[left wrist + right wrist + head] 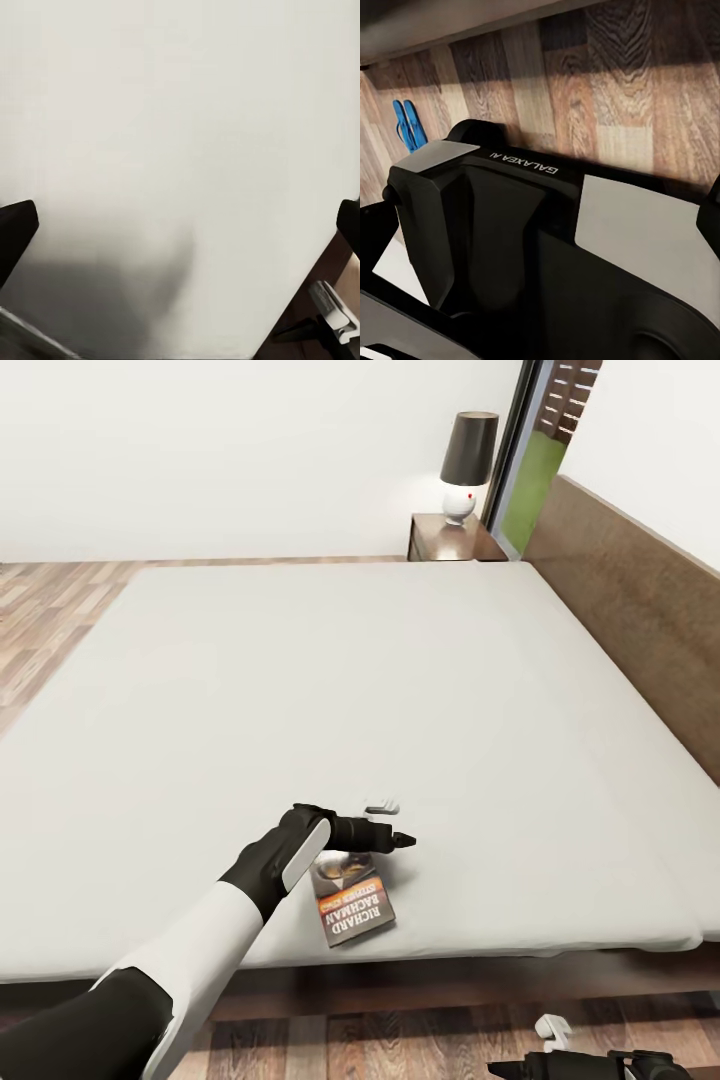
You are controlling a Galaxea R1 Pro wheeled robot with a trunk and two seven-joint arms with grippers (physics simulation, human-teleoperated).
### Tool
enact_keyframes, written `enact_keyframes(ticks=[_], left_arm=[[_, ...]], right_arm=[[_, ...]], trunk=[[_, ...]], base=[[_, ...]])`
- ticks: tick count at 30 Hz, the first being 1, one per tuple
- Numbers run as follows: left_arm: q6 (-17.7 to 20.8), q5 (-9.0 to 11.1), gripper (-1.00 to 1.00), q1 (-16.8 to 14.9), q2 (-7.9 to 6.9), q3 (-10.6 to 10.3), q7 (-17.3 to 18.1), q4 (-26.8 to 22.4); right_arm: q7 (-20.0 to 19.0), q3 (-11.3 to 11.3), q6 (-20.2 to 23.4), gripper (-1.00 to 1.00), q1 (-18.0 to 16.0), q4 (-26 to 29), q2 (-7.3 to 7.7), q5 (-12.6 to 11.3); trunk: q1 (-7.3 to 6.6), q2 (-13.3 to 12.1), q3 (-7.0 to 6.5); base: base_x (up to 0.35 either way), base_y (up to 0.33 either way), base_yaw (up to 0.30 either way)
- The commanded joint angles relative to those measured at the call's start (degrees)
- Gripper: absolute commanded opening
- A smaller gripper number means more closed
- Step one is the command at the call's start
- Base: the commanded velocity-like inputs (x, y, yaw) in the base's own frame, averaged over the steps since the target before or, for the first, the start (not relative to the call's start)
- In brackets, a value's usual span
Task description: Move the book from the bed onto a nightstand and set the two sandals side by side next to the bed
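The book (354, 906), dark grey with an orange band, lies flat on the bed's light grey mattress (330, 690) close to the near edge. My left arm reaches over it. The left gripper (393, 823) is open just past the book's far end, low over the mattress, with nothing between its fingers. In the left wrist view the mattress (180, 135) lies between the two fingertips (16, 231). The nightstand (452, 541) stands at the far corner by the headboard. Two blue sandals (408, 124) lie side by side on the wood floor. My right gripper (530, 1050) hangs open and empty below the bed's near edge.
A black-shaded lamp with a white base (465, 465) stands toward the back of the nightstand's top. The brown headboard (640, 610) runs along the bed's right side. Wood floor (50, 620) shows at the left. The robot's black base (532, 255) lies under the right gripper.
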State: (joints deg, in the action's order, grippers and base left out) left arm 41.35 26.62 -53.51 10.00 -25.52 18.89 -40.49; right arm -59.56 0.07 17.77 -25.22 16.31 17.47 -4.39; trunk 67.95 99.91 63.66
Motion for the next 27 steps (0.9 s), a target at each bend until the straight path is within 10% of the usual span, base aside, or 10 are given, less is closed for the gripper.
enact_keyframes(ticks=[1,27], left_arm=[[-0.13,-1.57,1.00,0.01,0.00,-0.06,-0.08,0.59],[-0.18,-1.57,1.00,-0.01,0.00,-0.06,-0.08,0.59]], right_arm=[[-0.12,0.02,0.60,1.00,0.00,0.04,0.02,-0.45],[-0.12,0.02,0.60,1.00,0.00,0.04,0.02,-0.45]], trunk=[[0.00,0.01,0.04],[0.00,0.01,0.04]], base=[[0.000,0.129,0.000],[-0.029,0.024,0.000]])
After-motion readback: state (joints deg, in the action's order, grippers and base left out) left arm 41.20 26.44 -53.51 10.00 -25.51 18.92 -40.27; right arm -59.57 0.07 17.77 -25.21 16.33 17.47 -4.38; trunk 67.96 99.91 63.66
